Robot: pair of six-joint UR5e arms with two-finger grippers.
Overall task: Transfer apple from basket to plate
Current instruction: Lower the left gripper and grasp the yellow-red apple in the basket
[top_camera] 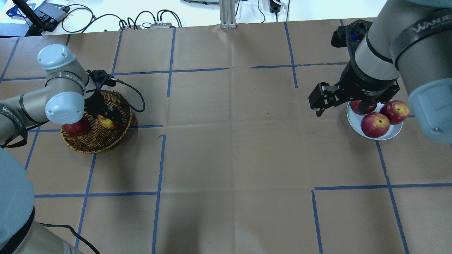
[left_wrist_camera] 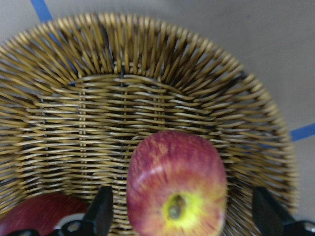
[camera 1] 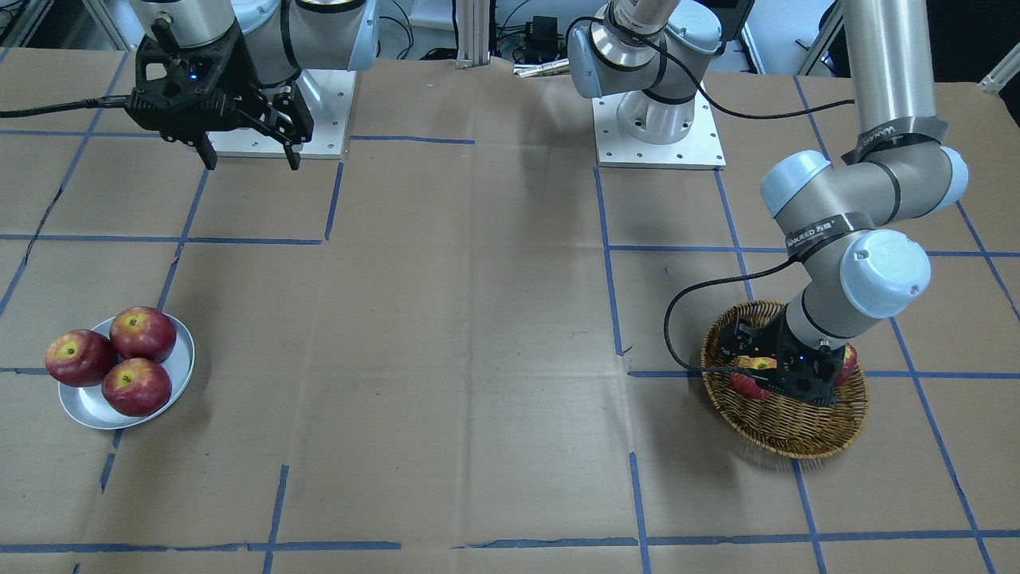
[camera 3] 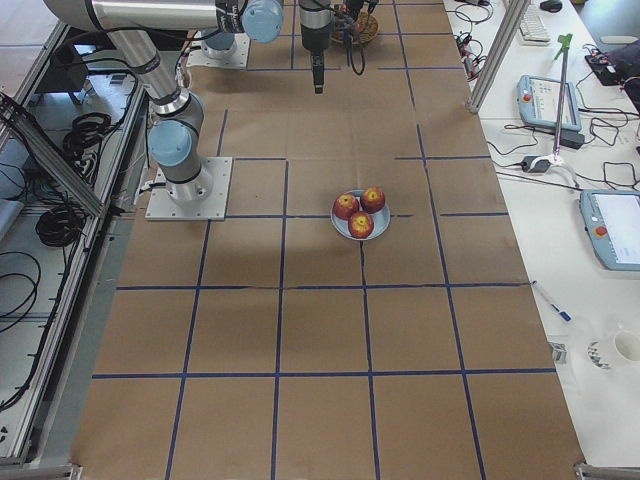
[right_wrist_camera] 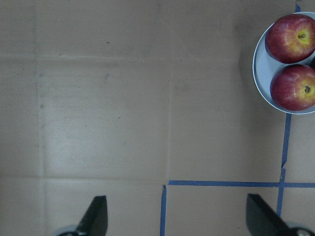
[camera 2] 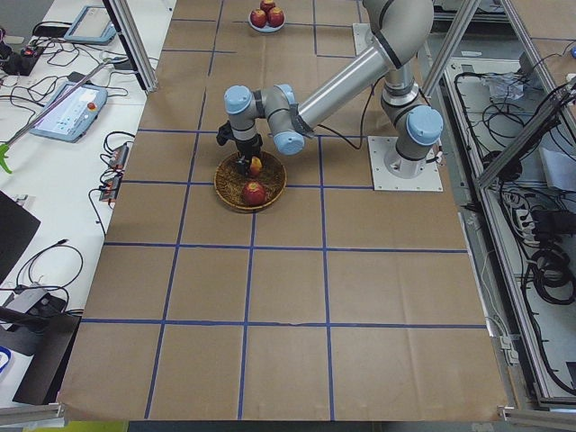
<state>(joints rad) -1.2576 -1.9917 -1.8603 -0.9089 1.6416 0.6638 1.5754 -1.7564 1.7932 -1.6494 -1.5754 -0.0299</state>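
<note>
The apple (left_wrist_camera: 177, 189), light red with a bright yellow patch round the stem, lies in the wicker basket (left_wrist_camera: 147, 49). My left gripper (left_wrist_camera: 183, 219) is down in the basket and open, one finger on each side of the apple, with gaps showing between fingers and skin. The overhead view shows the apple (top_camera: 106, 122) under that gripper in the basket (top_camera: 95, 146). The grey plate (top_camera: 385, 137) holds three darker red apples. My right gripper (right_wrist_camera: 179, 221) is open and empty, high above the table beside the plate (right_wrist_camera: 258, 73).
A dark red apple (top_camera: 76, 127) also lies in the basket, beside the left gripper. The left arm's black cable (top_camera: 136, 95) loops over the basket's rim on the side facing the plate. Blue tape lines (top_camera: 159, 158) grid the brown paper table.
</note>
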